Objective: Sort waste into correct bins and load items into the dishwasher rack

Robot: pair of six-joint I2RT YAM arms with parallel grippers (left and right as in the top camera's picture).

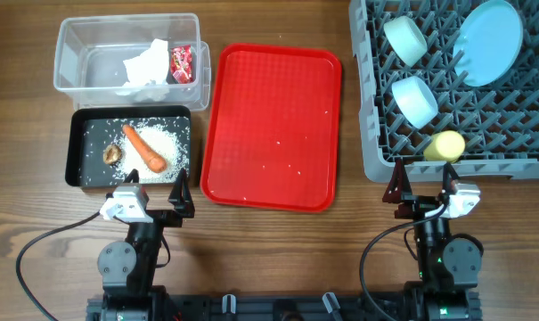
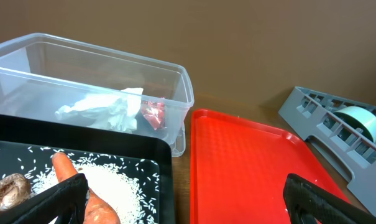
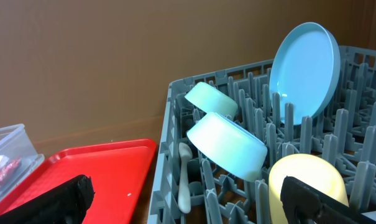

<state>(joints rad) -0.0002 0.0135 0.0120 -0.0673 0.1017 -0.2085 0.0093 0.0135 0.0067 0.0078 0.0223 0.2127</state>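
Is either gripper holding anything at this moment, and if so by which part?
Nothing is held: the left gripper and right gripper are both open and empty.

- Tissue (image 1: 146, 67) and wrapper (image 1: 181, 62) are lying in the clear tub (image 1: 69, 53).
- Carrot (image 1: 144, 148), rice (image 1: 167, 138) and scrap (image 1: 112, 154) are sitting in the black tub (image 1: 73, 152).
- Plate (image 1: 488, 41), bowls (image 1: 414, 99) and cup (image 1: 445, 145) are resting in the rack (image 1: 483, 134).

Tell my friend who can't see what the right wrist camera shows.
A grey dishwasher rack holds a pale blue plate standing on edge, two tipped bowls, a yellow cup and a white spoon. A red tray lies to its left.
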